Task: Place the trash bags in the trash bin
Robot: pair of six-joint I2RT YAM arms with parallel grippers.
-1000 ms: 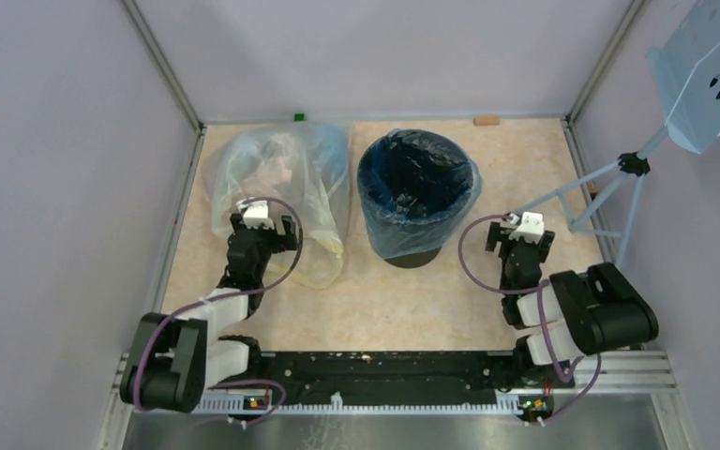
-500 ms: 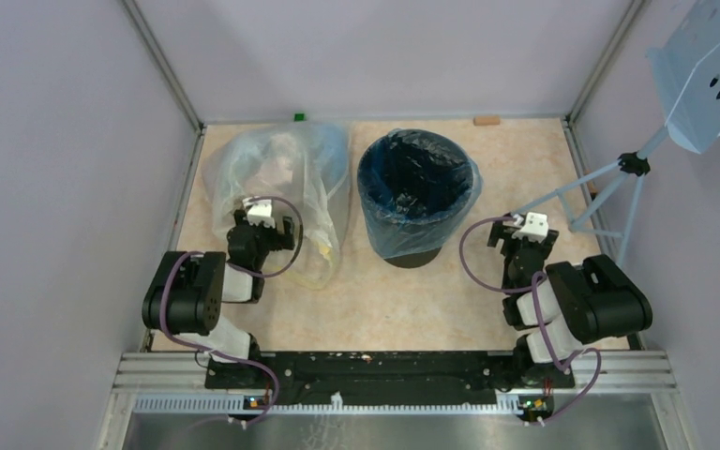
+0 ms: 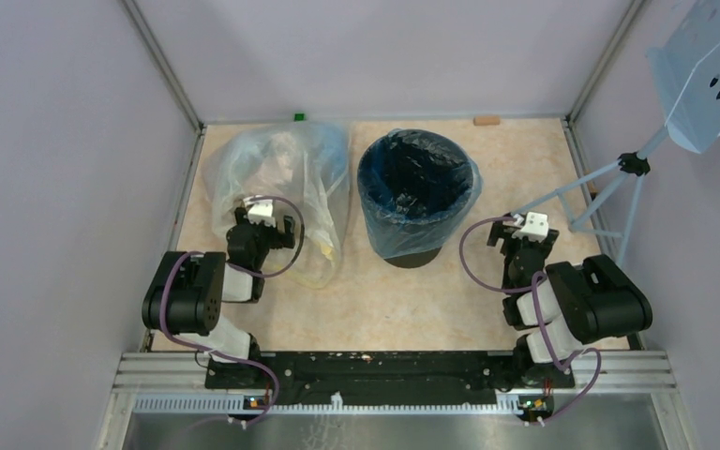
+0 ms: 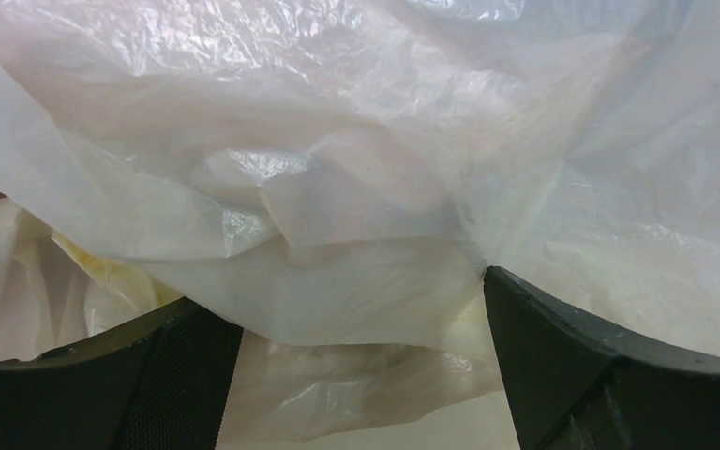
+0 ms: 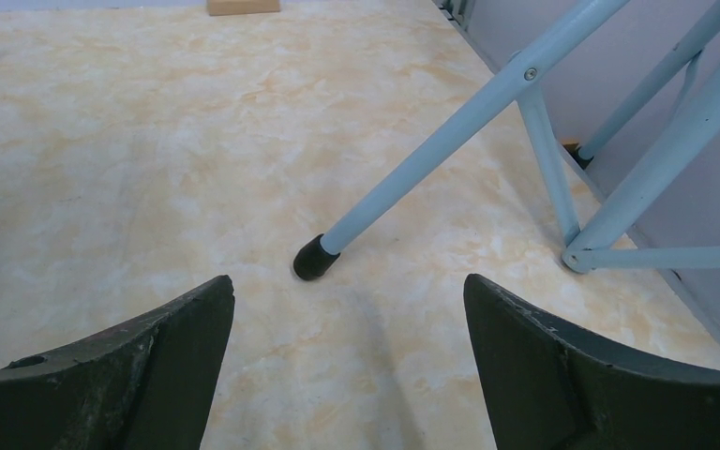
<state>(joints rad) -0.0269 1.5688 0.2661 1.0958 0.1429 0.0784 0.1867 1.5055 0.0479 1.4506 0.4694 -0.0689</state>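
Note:
The trash bin (image 3: 414,259), round and black, stands mid-table. A thin blue trash bag (image 3: 389,234) lines it and drapes over its rim down the outside. To its left lies a large clear yellowish-white bag (image 3: 281,178). My left gripper (image 3: 262,225) is open at that bag's near side. In the left wrist view the clear film (image 4: 356,187) fills the frame and sags between the fingers of the left gripper (image 4: 342,291), touching the right fingertip. My right gripper (image 3: 523,232) is open to the right of the bin, over bare tabletop, with nothing between the fingers of the gripper (image 5: 347,278).
A light-blue stand (image 3: 609,187) has a leg foot (image 5: 315,259) just ahead of the right gripper, and its perforated panel (image 3: 712,66) hangs at the upper right. A wooden block (image 3: 487,120) and a green piece (image 3: 298,116) sit at the back wall. Walls enclose three sides.
The left arm folded back, its elbow swinging up and away from the base, while its gripper stayed at the clear bag. The right arm shifted only slightly. Both grippers stayed open.

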